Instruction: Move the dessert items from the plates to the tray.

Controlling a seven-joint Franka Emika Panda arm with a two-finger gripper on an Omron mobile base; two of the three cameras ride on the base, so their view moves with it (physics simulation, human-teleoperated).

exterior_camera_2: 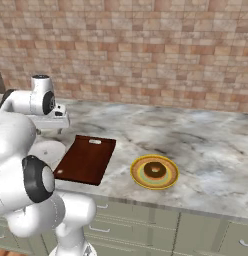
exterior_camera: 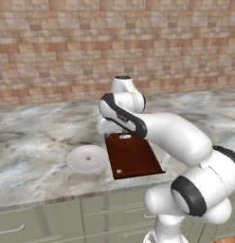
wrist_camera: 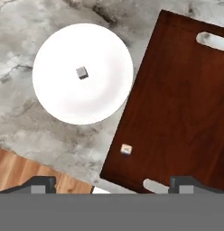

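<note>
Grey morsel (wrist_camera: 81,72) sits near the centre of the white plate (wrist_camera: 64,99), well ahead of the fingers (wrist_camera: 43,184) and offset toward the left tip in the hand view. It's a small cube, so no long axis to align to. The hand is high above the tabletop (wrist_camera: 23,54); reaching it means shifting forward and left, then straight down.

Fingers look spread wide, nothing between them: the two dark tips sit far apart at the bottom of the hand view.

Tray (wrist_camera: 177,113) lies just beside the plate on the right-tip side, edges nearly touching, its pale slot (wrist_camera: 212,41) at the far end. There's a small pale cube-like spot (wrist_camera: 127,149) on the tray near its close corner; can't tell what it is.

Doughnut (exterior_camera_2: 155,170) is on the yellow-rimmed plate (exterior_camera_2: 138,177), on the other side of the tray from the hand, well apart. I'd take the morsel first.

Tabletop is grey marble, brick wall (exterior_camera: 67,42) behind, cabinet drawers (exterior_camera: 24,228) below. Room around the plate is open for a top-down approach.
</note>
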